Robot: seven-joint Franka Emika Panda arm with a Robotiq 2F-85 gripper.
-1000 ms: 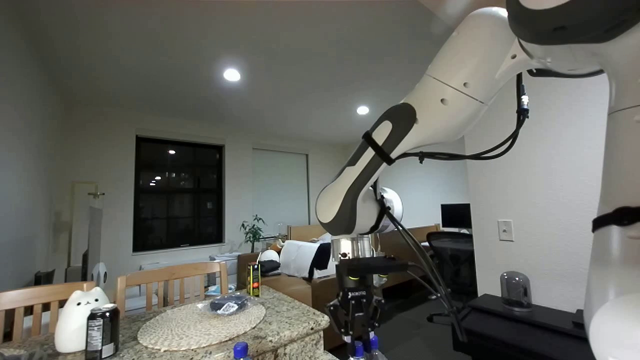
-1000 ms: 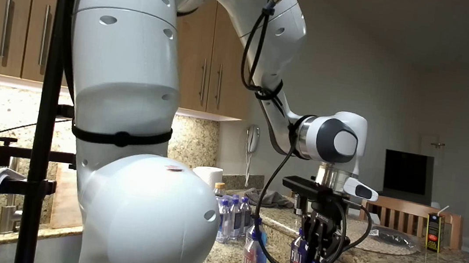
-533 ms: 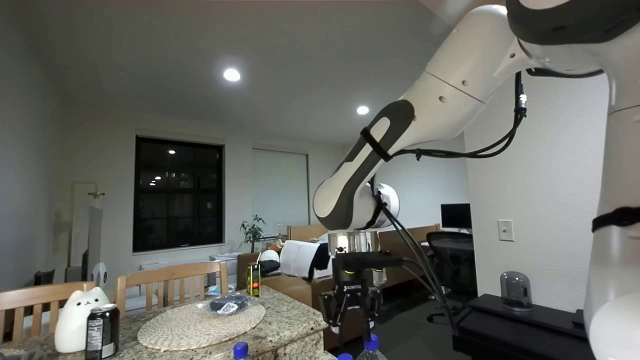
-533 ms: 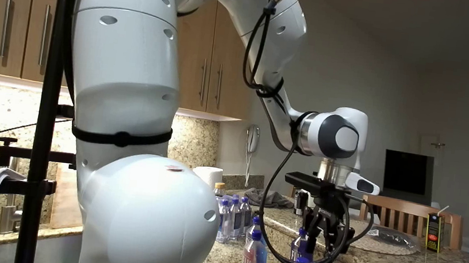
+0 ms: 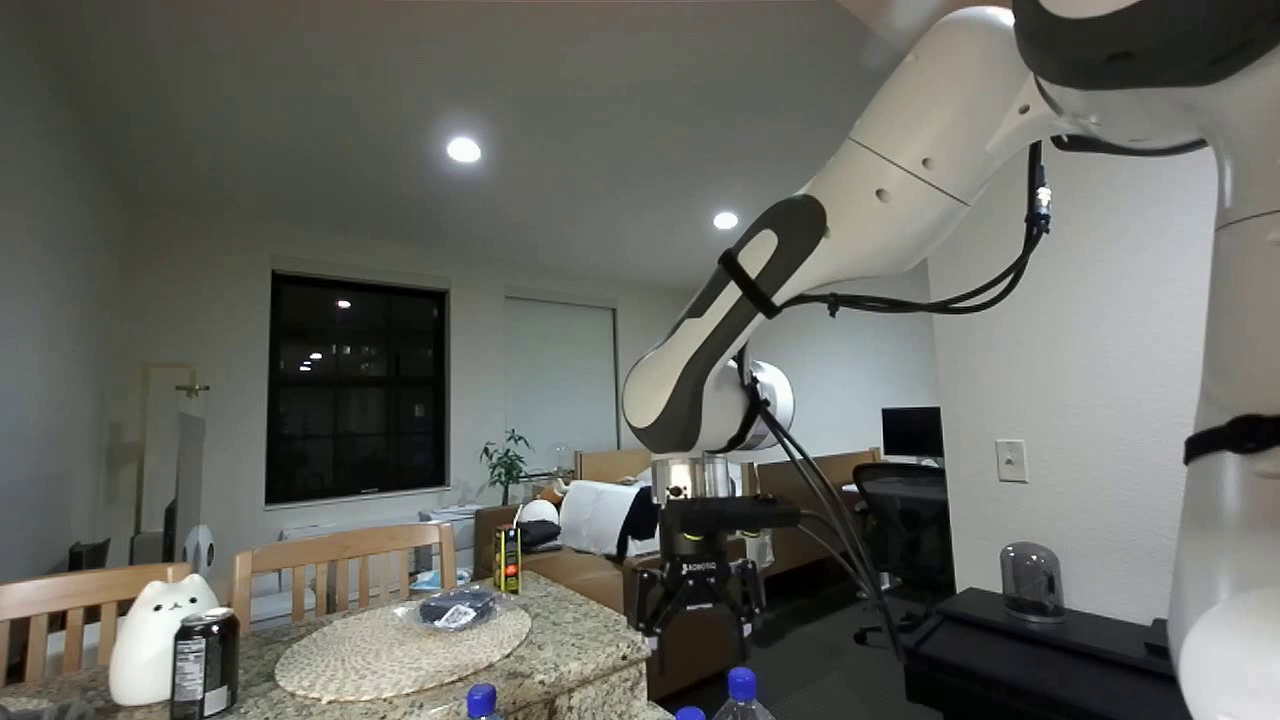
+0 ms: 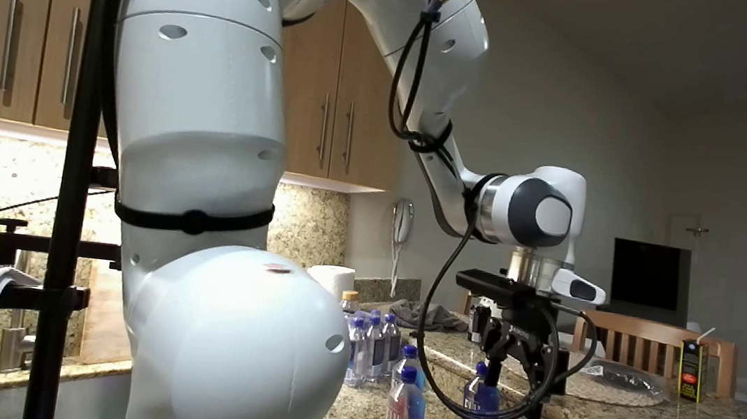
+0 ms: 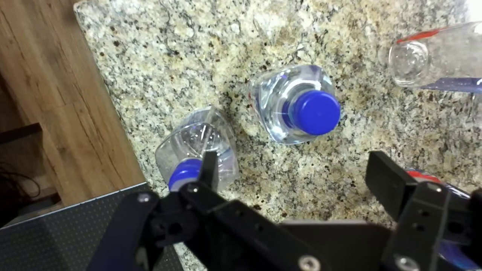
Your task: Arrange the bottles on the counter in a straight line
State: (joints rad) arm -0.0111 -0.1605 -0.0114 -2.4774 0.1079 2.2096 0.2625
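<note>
Hovering above the counter [image 7: 162, 71], the empty gripper [image 7: 298, 175] is held with fingers [image 7: 389, 184] spread, probably so upright bottles [image 7: 295, 107] aren't knocked.

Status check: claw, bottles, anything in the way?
Claw open, nothing held. Bottles upright, not all in one line. Possible snag: blue-capped bottle partly behind one finger in wrist view; contact unclear.

Clear bottle [image 7: 295, 104], blue-capped, upright on speckled tabletop [image 7: 180, 67]; second bottle [image 7: 197, 141], alike, at its eight o'clock; third bottle [image 7: 433, 56], two o'clock, wrist view.
</note>
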